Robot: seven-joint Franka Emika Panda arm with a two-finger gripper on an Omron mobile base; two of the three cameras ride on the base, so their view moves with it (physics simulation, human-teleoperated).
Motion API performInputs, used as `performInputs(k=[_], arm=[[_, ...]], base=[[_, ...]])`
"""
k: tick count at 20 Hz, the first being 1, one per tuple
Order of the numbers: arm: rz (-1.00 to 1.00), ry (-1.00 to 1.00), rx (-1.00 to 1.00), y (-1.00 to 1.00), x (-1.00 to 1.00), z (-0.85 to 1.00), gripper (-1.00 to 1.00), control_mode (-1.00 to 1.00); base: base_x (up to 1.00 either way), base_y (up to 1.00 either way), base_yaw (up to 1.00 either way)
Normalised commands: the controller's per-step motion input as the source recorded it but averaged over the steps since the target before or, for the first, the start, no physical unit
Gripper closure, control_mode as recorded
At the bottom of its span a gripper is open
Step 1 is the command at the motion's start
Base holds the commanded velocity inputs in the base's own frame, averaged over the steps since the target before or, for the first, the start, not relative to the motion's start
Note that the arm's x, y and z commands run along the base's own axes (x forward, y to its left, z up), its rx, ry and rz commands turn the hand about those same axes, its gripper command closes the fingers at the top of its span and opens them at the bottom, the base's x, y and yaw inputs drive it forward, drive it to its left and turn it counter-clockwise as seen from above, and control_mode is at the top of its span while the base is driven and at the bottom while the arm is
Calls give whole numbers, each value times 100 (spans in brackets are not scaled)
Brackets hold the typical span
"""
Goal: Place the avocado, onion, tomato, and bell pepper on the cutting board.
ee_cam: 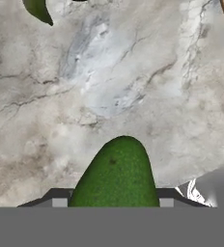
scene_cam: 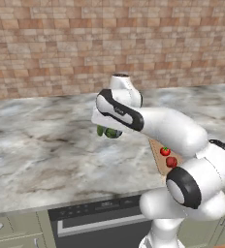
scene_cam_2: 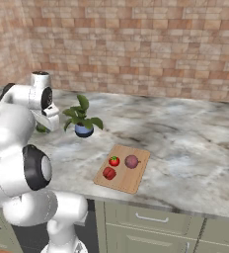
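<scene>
My gripper (ee_cam: 113,202) is shut on the dark green avocado (ee_cam: 116,173), which hangs above the marble counter (ee_cam: 109,87), left of the board. The same avocado (scene_cam: 109,131) peeks out under my forearm in the left base view. The tan cutting board (scene_cam_2: 131,184) lies near the counter's front edge. On it rest the tomato (scene_cam_2: 114,161) with its green cap, the purplish onion (scene_cam_2: 132,161) and the red bell pepper (scene_cam_2: 109,173). From the left base camera the tomato (scene_cam: 165,151) and bell pepper (scene_cam: 171,162) show on the board (scene_cam: 156,147), while my arm hides the onion.
A leafy potted plant (scene_cam_2: 82,119) in a blue pot stands between my hand and the board; one leaf (ee_cam: 39,9) reaches into the hand view. A brick wall (scene_cam_2: 136,44) backs the counter. An oven front (scene_cam: 100,220) sits below the counter edge.
</scene>
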Motion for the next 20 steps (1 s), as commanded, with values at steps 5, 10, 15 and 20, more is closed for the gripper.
performInputs(k=[5, 10, 15, 20], arm=[[-15, 0, 0, -84, -51, 31, 100, -100], [-15, 1, 0, -97, -33, 13, 100, -100], [-15, 3, 0, -96, -14, 1, 100, -100], [-14, 8, 0, -84, 0, 0, 100, -100]], base=[[0, 0, 0], [0, 0, 0], [0, 0, 0], [0, 0, 0]])
